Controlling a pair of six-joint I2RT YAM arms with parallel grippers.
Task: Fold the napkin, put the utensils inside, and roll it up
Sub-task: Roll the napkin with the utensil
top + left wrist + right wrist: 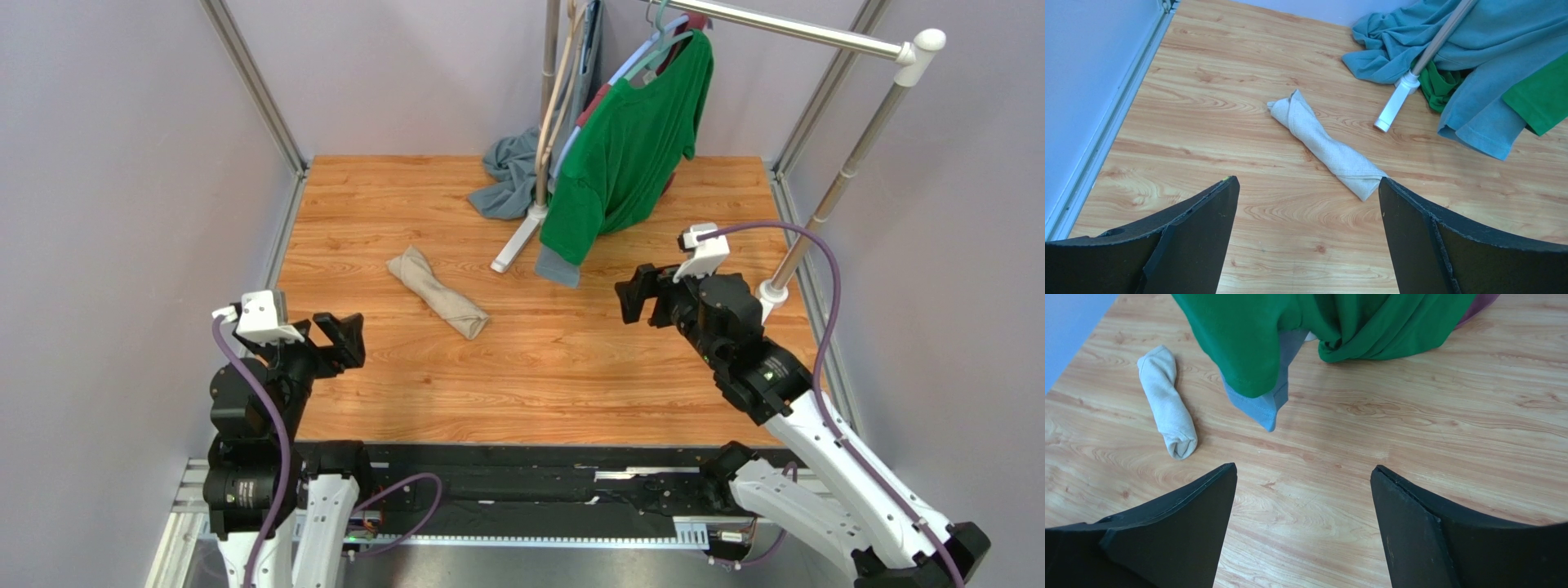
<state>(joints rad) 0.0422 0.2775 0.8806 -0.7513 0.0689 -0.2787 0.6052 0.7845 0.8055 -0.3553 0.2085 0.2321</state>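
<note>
One rolled napkin, green shirt hanging nearby

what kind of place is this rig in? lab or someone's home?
Looks like a lab robot cell, not a home: aluminium-framed grey panels box in a wood-grain table, with a garment rack and rolled napkin as props.

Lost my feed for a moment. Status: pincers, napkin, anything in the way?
Left pincer open, empty. Right pincer open, empty. Napkin rolled, lying free on table; fork not visible. Green shirt hangs beyond, not touching it.
</note>
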